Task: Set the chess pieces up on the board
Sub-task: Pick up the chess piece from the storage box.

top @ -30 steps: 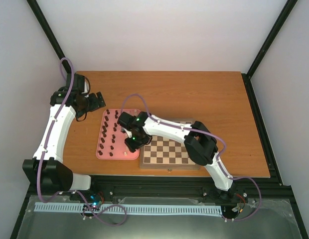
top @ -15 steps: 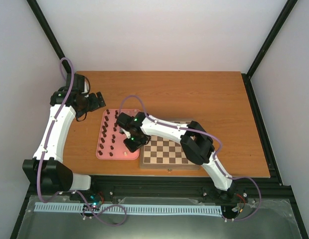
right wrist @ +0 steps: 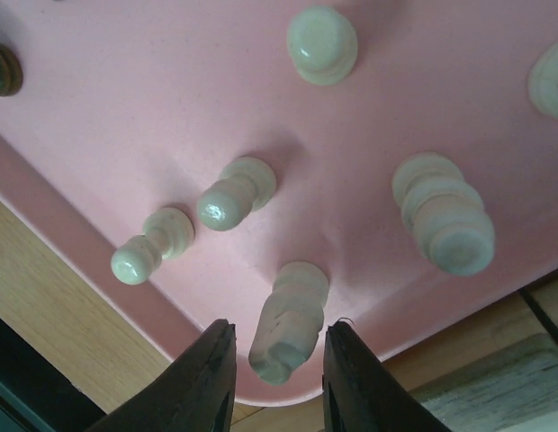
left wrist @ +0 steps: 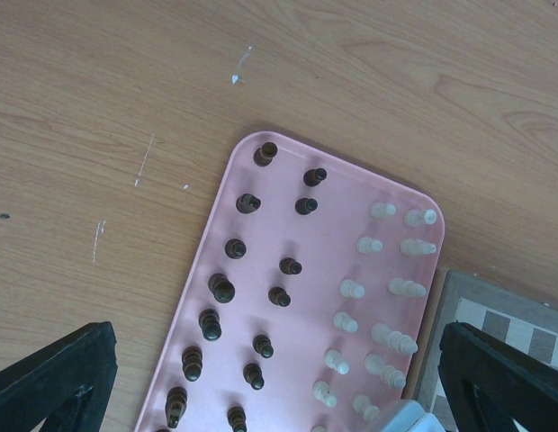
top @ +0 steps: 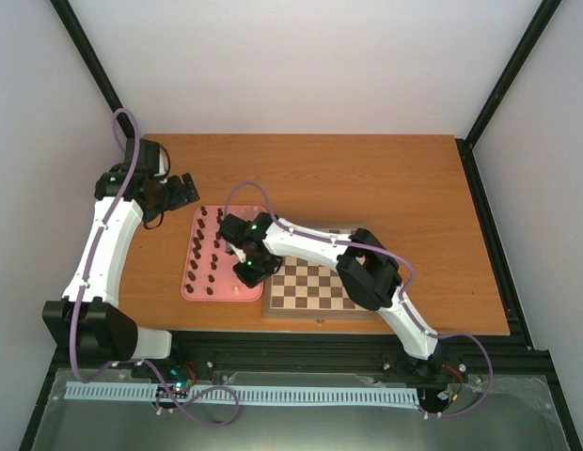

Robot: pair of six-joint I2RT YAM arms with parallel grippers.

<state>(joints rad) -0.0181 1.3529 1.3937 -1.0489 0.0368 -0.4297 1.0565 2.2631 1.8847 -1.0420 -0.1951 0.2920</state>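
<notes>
Near the front edge of an orange-brown wooden table [top: 386, 178] sit two things — a pink tray [top: 186, 282] on the left and, just beside it, a small chequered board [top: 315, 285]. Pale scratches [left wrist: 144, 162] mark the wood near the tray.

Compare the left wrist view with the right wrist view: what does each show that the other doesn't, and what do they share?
Only the left wrist view: the dark brown pieces standing in two columns beside the cream columns, with the left hand open above them. Only the right wrist view: a close look at the right hand, one finger on each side of a single cream piece near the tray's corner. Both: the pink tray, cream pieces standing on it, and the wooden table beside it.
</notes>
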